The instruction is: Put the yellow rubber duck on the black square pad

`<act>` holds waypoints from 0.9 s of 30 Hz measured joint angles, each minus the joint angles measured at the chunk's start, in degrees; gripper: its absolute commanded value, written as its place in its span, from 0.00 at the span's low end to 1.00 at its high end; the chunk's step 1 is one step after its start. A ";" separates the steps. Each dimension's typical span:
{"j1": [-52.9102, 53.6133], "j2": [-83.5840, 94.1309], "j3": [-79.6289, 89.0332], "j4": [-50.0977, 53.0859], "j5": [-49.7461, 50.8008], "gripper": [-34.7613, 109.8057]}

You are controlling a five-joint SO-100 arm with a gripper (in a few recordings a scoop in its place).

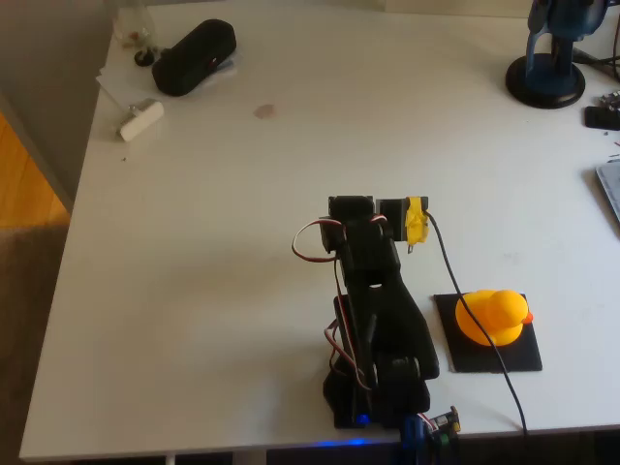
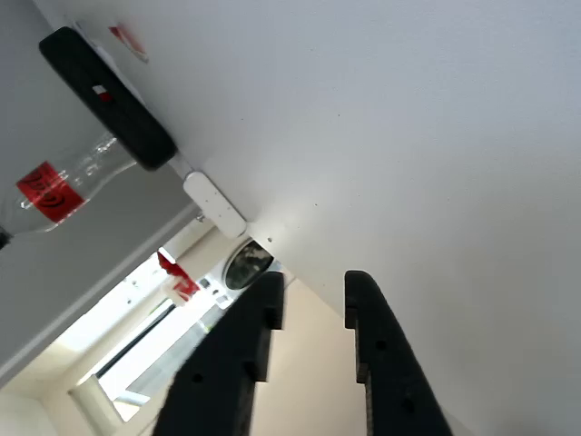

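Yellow rubber duck (image 1: 493, 316) sits on black square pad (image 1: 486, 334). End effector (image 2: 313, 283) empty, jaws slightly apart. Duck prob. light, soft, glossy-slick; grip across body.

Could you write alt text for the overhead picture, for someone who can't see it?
A yellow rubber duck sits on a black square pad on a white table, right of a folded black robot arm.

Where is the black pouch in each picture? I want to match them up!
Overhead view: the black pouch lies near the top-left corner of the table.
Wrist view: the black pouch sits at the upper left, far above the tool.
Shared landmark: the small white block lies close beside the pouch in both views.
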 measured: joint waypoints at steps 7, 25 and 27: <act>-0.09 0.09 0.88 0.00 0.35 0.28; -0.09 0.00 2.99 -0.18 0.44 0.28; -0.09 0.70 2.99 -0.18 0.44 0.28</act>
